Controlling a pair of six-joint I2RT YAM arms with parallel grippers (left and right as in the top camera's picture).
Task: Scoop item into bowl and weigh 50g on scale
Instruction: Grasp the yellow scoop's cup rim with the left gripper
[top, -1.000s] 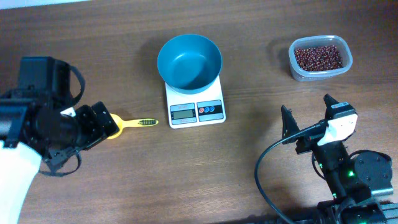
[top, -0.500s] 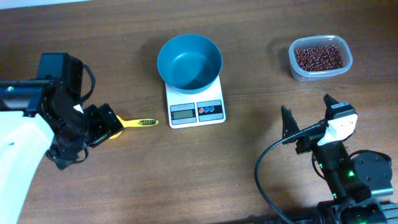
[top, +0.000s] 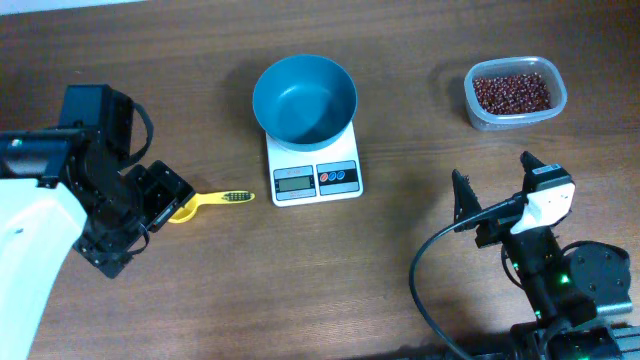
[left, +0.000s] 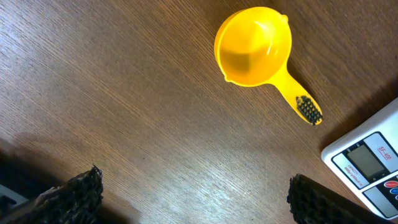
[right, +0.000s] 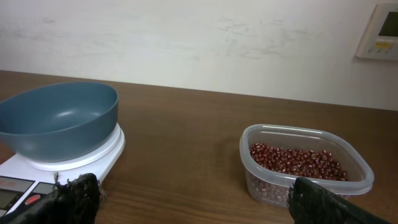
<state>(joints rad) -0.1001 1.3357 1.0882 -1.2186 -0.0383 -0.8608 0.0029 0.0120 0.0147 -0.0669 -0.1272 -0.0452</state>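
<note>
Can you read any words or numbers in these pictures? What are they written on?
"SF-400": tiny print by the display of the scale, in the left wrist view; this is my best reading.
Display digits: none can be read in any view.
Buttons on the scale: marks too small to read.
Wall panel: too blurred to read.
Nothing else shows any text.

A yellow scoop (left: 254, 46) lies empty on the wooden tabletop (left: 124, 112), its handle pointing toward the white scale (left: 368, 163) at the lower right. The tool (left: 193, 202) has its fingers (left: 71, 196) spread wide, well apart from the scoop.
</note>
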